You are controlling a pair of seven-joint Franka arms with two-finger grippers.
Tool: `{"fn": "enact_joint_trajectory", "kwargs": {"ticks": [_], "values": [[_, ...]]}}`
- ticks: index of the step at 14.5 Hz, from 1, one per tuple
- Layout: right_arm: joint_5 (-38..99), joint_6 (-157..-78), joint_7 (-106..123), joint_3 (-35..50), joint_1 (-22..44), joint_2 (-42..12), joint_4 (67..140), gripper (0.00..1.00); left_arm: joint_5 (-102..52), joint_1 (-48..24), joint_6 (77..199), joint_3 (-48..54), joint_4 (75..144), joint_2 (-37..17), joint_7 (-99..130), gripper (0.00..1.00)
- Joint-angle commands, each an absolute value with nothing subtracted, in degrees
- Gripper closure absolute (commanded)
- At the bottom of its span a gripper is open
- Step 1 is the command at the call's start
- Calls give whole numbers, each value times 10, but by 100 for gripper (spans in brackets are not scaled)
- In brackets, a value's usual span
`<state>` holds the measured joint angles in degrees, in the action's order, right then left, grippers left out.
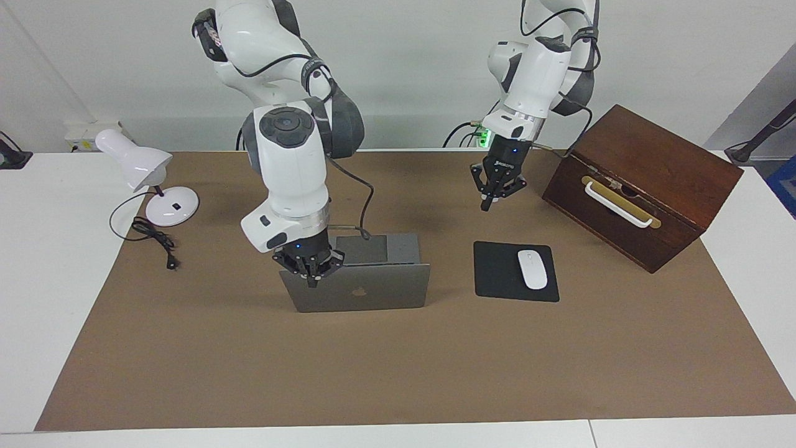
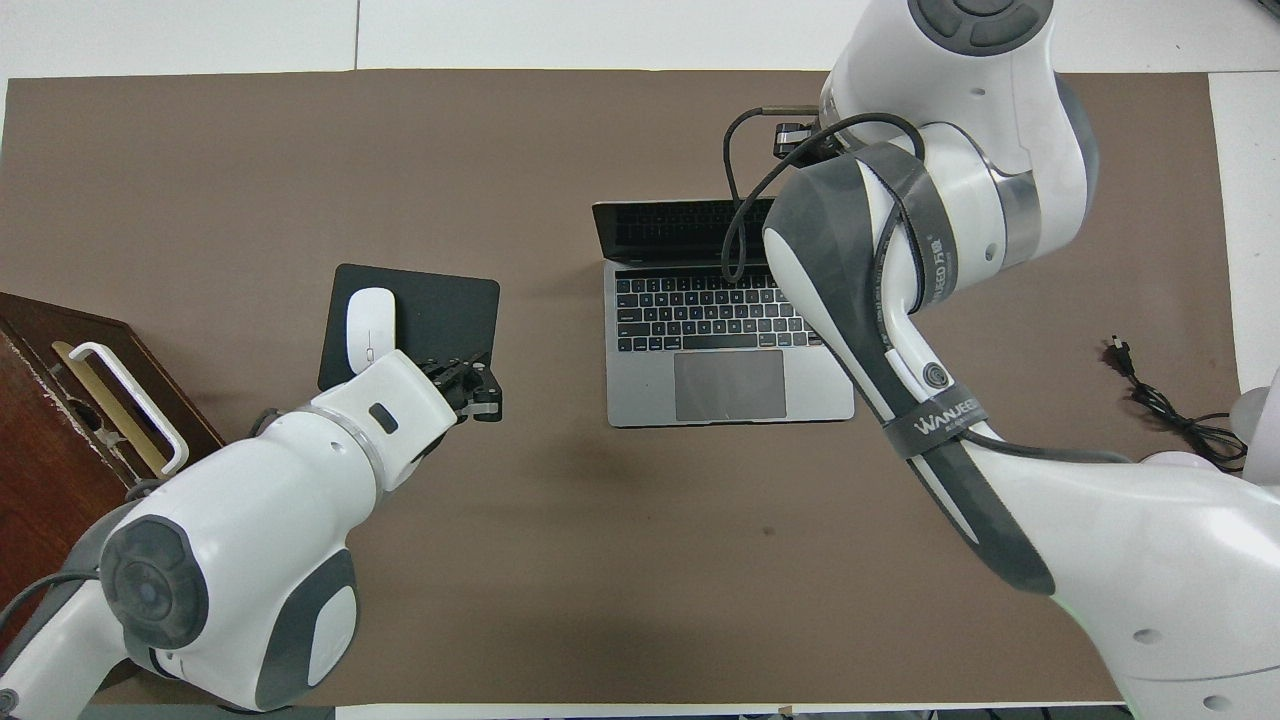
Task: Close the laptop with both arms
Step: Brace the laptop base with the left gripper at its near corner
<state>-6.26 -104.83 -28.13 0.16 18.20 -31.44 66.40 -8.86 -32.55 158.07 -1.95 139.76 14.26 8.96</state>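
The silver-grey laptop (image 1: 373, 289) (image 2: 730, 385) sits mid-mat with its lid raised and its keyboard deck facing the robots. My right gripper (image 1: 310, 281) is shut, and its tips hang in the air just beyond the lid's outer face near the top corner toward the right arm's end. In the overhead view the right arm hides that gripper. My left gripper (image 1: 487, 205) (image 2: 487, 400) is shut and holds nothing. It hangs in the air over the brown mat by the mouse pad's corner, apart from the laptop.
A black mouse pad (image 1: 497, 270) (image 2: 440, 310) with a white mouse (image 1: 532, 269) lies beside the laptop toward the left arm's end. A wooden box (image 1: 653, 168) with a white handle stands there too. A white desk lamp (image 1: 137, 162) and its cable (image 1: 155, 236) are at the right arm's end.
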Motion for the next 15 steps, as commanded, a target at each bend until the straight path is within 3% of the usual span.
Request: {"fn": "enact_joint_trajectory", "kwargs": {"ticks": [1,7,15], "values": [[-77,-1065,-295,4,182,-296,693,100,-97,-358,1665,-27,1443,137,93,100],[-76,-1066,-291,4,180,-295,695,100,-97,-414,1793,-27,1448,65,111,100],[-72,-1066,-287,4,175,-295,695,100,-95,-439,1869,-27,1448,11,108,100]]}}
